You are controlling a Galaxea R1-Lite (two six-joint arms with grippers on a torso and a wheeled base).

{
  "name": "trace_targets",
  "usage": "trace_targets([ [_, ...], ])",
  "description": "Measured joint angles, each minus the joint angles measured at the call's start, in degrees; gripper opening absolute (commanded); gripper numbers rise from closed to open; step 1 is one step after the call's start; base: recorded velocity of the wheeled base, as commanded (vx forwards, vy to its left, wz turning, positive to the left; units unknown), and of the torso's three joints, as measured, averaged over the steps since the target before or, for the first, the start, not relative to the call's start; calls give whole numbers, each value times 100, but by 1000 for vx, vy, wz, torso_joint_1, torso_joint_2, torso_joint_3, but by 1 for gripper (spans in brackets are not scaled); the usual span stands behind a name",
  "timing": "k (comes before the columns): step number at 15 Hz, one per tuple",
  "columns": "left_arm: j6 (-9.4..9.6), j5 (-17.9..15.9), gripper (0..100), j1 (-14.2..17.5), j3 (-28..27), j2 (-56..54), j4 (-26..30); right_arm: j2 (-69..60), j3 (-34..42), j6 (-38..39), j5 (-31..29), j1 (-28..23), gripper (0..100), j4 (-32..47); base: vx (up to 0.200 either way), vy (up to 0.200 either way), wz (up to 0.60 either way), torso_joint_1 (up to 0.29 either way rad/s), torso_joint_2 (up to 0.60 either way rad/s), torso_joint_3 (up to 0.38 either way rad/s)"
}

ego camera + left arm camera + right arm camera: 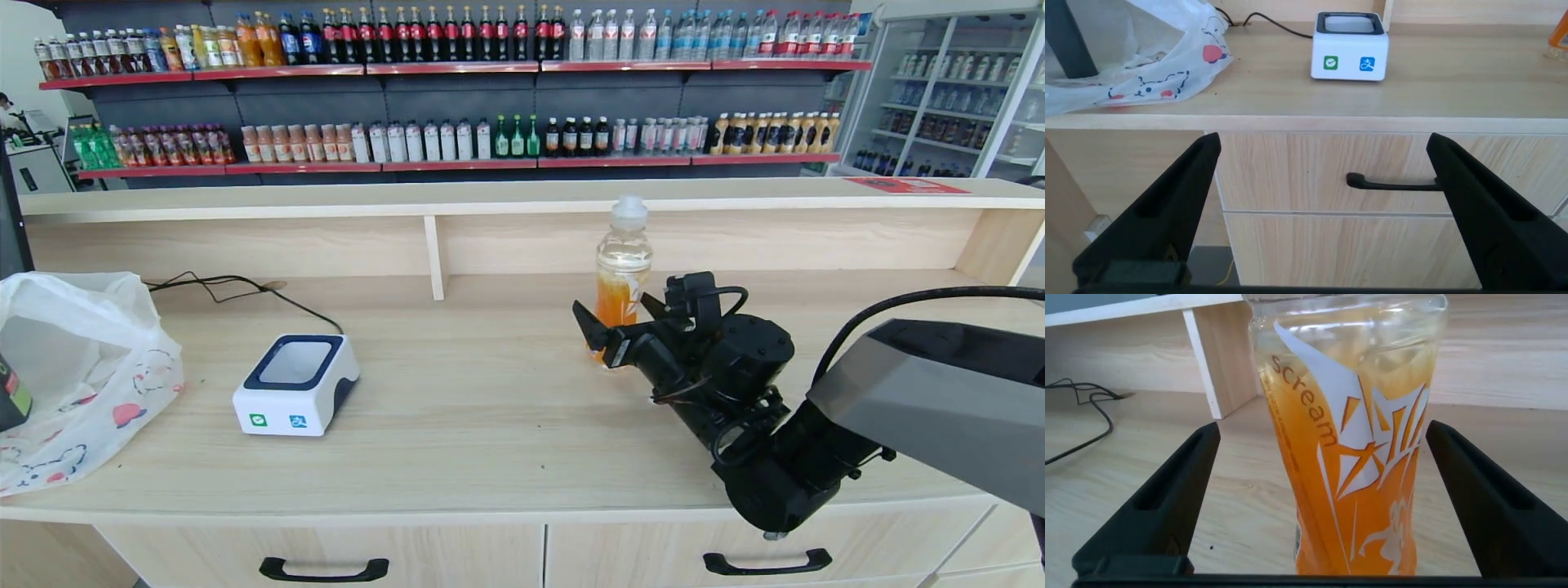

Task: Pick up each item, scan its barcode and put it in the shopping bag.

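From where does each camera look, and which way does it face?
Head view: on the robot's head, looking forward and down at the counter; right arm shows, right gripper open around the bottle.
Left wrist view: low before the counter, facing the drawer handle; left gripper shows, open.
Right wrist view: over the counter, facing the bottle between its fingers.
Head and left wrist share the scanner and shopping bag.
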Motion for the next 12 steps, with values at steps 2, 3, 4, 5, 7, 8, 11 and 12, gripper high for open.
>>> trace_targets([
  [2,62,-7,100,0,0,0,0,9,0,13,9,0,100,2,0,0,0,0,0,0],
  [3,68,-7,100,0,0,0,-2,11,0,18,11,0,100,2,0,0,0,0,0,0],
  [4,71,-9,100,-2,0,0,-2,11,-5,22,9,0,100,2,0,0,0,0,0,0],
  [5,71,-11,100,-4,0,0,-2,4,-13,24,9,-4,100,0,0,0,0,0,0,0],
  [7,77,-11,100,-4,0,0,-2,1,-11,79,5,-26,100,2,0,0,0,0,0,0],
  [8,79,-11,100,-4,0,0,-2,1,0,99,2,-33,100,0,0,0,0,0,0,0],
  [11,84,-9,100,0,0,0,-2,1,22,128,-22,-55,100,0,0,0,0,0,0,0],
  [12,84,-11,100,0,0,0,-2,-2,52,167,-35,-72,100,0,0,0,0,0,0,0],
])
